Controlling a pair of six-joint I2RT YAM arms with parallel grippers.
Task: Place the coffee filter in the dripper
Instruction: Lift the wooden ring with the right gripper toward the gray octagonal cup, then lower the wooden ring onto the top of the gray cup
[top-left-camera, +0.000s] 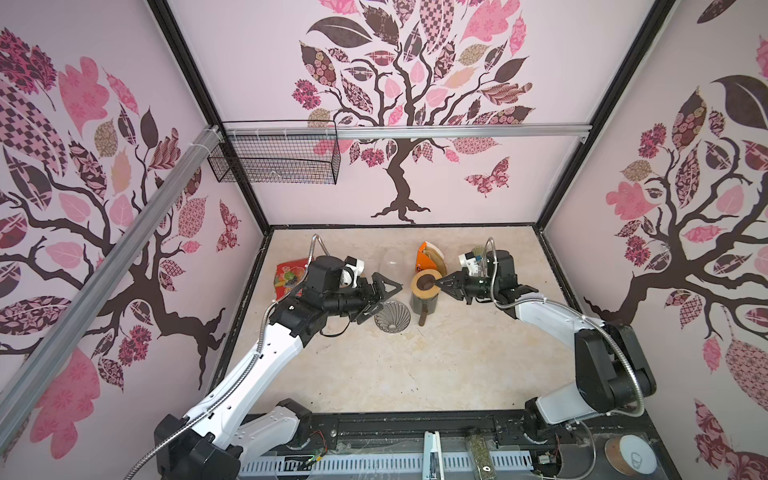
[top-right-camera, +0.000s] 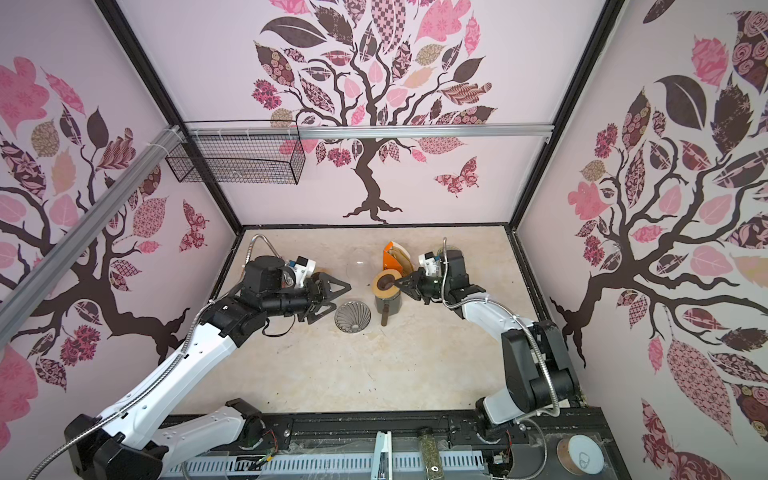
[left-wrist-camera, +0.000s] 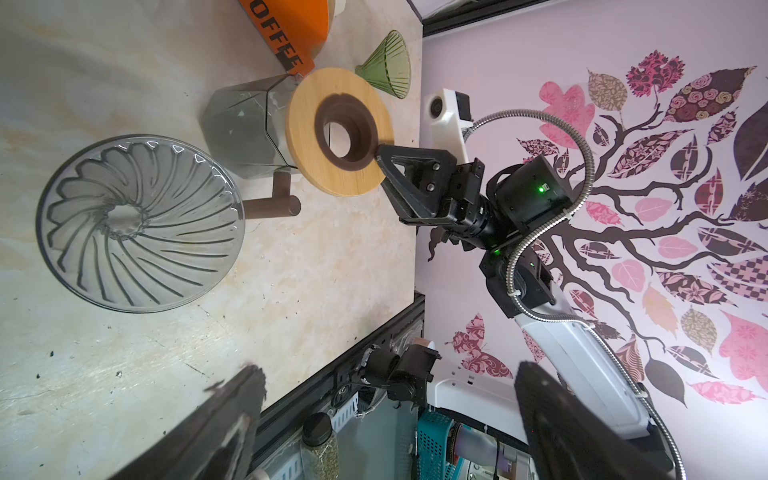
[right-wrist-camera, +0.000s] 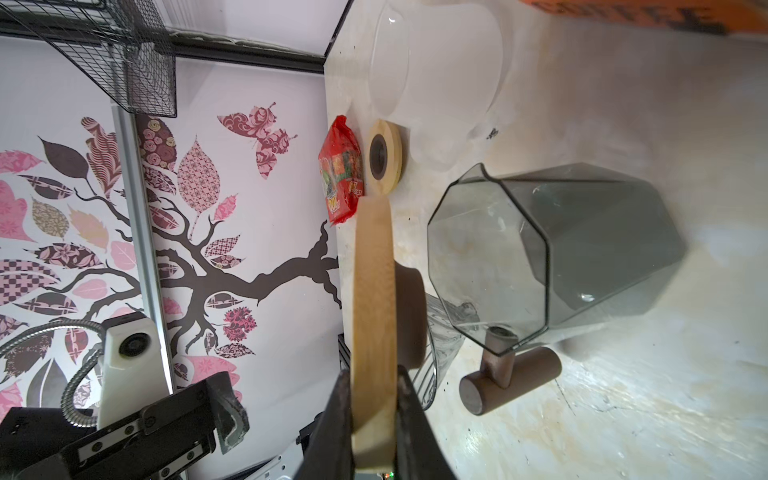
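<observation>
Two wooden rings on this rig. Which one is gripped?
The wooden ring above the grey glass jug, pinched at its rim by the right gripper. The other wooden ring lies free beside the red snack bag.

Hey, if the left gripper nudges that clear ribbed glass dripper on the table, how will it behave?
The glass dripper is a cone that seems to stand upright, wide end up, so a nudge would probably slide or tip it, not roll it in an arc. It looks like smooth, thin glass: likely slippery in the open left gripper, and breakable if knocked.
</observation>
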